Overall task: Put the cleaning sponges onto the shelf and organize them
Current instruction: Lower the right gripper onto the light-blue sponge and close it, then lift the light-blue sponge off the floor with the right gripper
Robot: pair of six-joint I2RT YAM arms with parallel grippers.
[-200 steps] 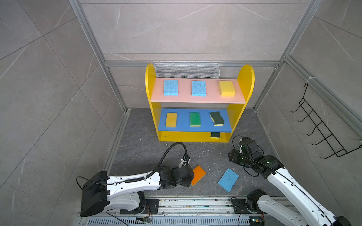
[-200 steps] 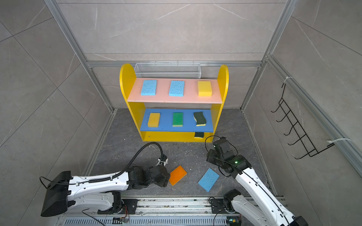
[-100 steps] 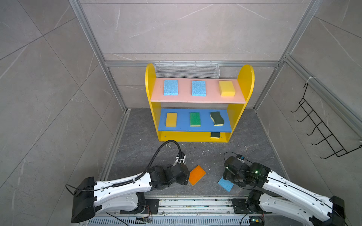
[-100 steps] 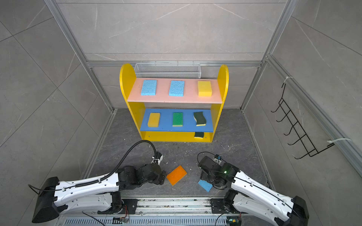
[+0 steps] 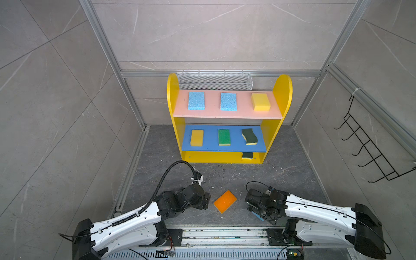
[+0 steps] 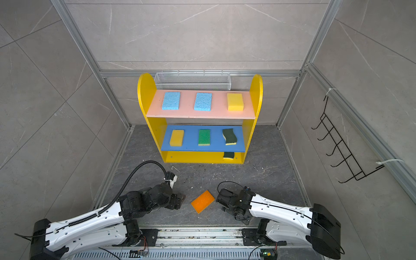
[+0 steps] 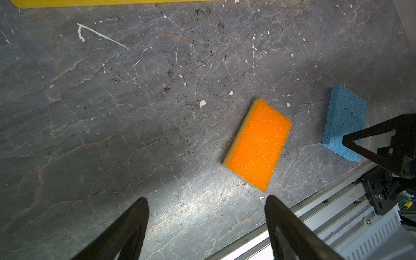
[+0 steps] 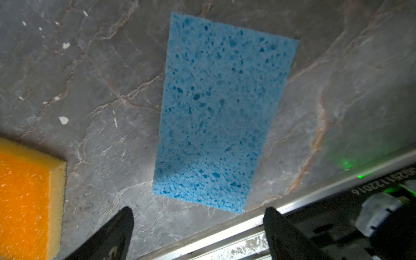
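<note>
The shelf [image 5: 175, 135] [image 6: 256, 90] stands at the back. Its pink board carries two light blue sponges and a yellow one, its blue board a yellow, a green [image 5: 224, 136] and a wavy dark-green one, and its base another dark-green one [image 5: 247, 155]. An orange sponge [image 5: 225, 201] [image 7: 257, 145] lies flat on the floor between the arms. My left gripper [image 5: 208, 200] [image 7: 206, 200] is open and empty just left of it. A light blue sponge [image 8: 225, 112] [image 7: 342, 121] lies under my right gripper [image 8: 198, 211] [image 5: 253, 208], which hovers open above its near end.
A white wire mesh basket [image 5: 215, 81] hangs behind the shelf. A black hook rack [image 5: 369, 148] is on the right wall. The metal rail [image 5: 225, 234] runs along the front edge, close to the blue sponge.
My right arm swung from near the shelf down over the blue sponge, and its jaws opened wider. My left gripper drew back a little from the orange sponge.
</note>
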